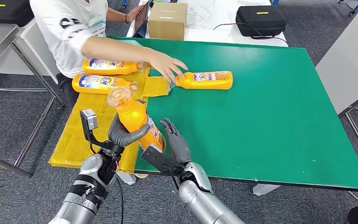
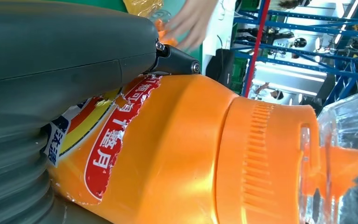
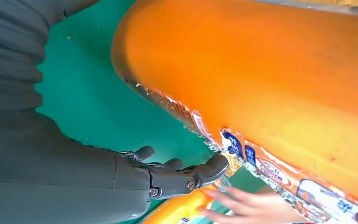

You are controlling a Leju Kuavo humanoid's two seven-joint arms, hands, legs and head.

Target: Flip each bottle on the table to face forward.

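My left hand [image 1: 123, 135] grips an orange bottle [image 1: 137, 121] around its body and holds it tilted over the table's near left corner, clear cap uppermost. In the left wrist view the bottle [image 2: 177, 154] has a torn red label beside my thumb [image 2: 65, 51]. My right hand [image 1: 177, 142] stands next to the bottle's lower end with fingers straight and nothing in it. In the right wrist view its fingers [image 3: 182, 175] reach close to the bottle [image 3: 270, 79]. Another orange bottle [image 1: 207, 80] lies on its side on the green table [image 1: 270, 116], a person's hand [image 1: 168, 65] at its neck.
Two more orange bottles [image 1: 112, 66] [image 1: 100, 83] lie on a yellow board [image 1: 84, 140] along the table's left edge. The person sits at the far left corner. A cardboard box [image 1: 168, 21] and a black case [image 1: 260, 19] sit on the white table behind.
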